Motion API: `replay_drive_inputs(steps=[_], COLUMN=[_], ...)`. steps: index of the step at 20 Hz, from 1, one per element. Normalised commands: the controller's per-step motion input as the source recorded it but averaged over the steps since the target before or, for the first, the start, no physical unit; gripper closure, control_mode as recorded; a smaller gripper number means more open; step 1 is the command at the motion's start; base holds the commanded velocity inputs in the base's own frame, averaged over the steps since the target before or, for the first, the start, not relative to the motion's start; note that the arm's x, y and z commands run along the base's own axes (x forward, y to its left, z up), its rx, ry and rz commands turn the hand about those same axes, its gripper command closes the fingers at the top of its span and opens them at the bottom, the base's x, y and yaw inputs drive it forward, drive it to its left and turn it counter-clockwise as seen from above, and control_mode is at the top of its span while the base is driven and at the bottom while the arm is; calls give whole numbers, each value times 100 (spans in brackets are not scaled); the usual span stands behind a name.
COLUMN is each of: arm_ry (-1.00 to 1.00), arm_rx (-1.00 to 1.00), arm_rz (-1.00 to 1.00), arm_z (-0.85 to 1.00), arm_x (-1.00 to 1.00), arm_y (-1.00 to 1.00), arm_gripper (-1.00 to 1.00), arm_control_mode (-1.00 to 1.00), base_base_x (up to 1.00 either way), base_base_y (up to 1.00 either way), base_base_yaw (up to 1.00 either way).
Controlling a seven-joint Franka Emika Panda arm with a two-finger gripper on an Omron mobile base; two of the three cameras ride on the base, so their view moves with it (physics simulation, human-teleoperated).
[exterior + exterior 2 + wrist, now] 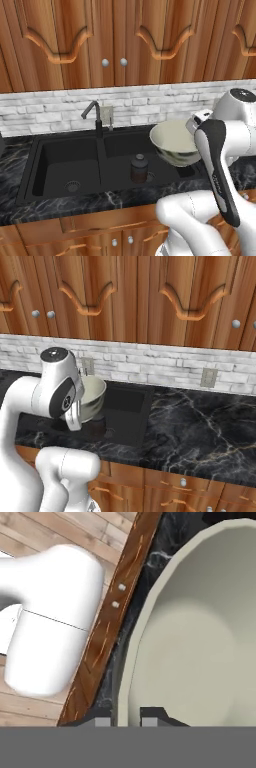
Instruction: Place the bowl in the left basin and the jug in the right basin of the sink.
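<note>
Jug [139, 168] in right basin [165, 172]; bowl [172, 142] aloft.

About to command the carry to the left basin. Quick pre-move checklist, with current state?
1. Tool shut on the bowl rim: ok, a fingertip sits on each side of the rim in the hand view.
2. Bowl lifted off the counter: ok, it hangs tilted above the right basin.
3. Left basin free for the bowl: ok, only its drain shows.
4. Jug already in the right basin: ok, upright near the drain.
5. Faucet clear of the carry path: cannot tell, it rises at the back by the divider.
6. Bowl contents: ok, nothing inside.
</note>
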Motion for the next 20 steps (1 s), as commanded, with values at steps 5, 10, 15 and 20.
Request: replay_drive_inputs(steps=[5,10,15,20], arm_ry=[4,9,12,9], arm_rx=[0,0,0,0], arm_rz=[8,5,5,4], arm_z=[10,4,2,0], arm_x=[-1,0,0,0], arm_y=[61,62,59,59], arm_gripper=[100,100,100,100], arm_control_mode=[-100,-100,-100,-100], base_base_x=[0,0,0,0], base_base_y=[0,0,0,0], base_base_yaw=[0,0,0,0])
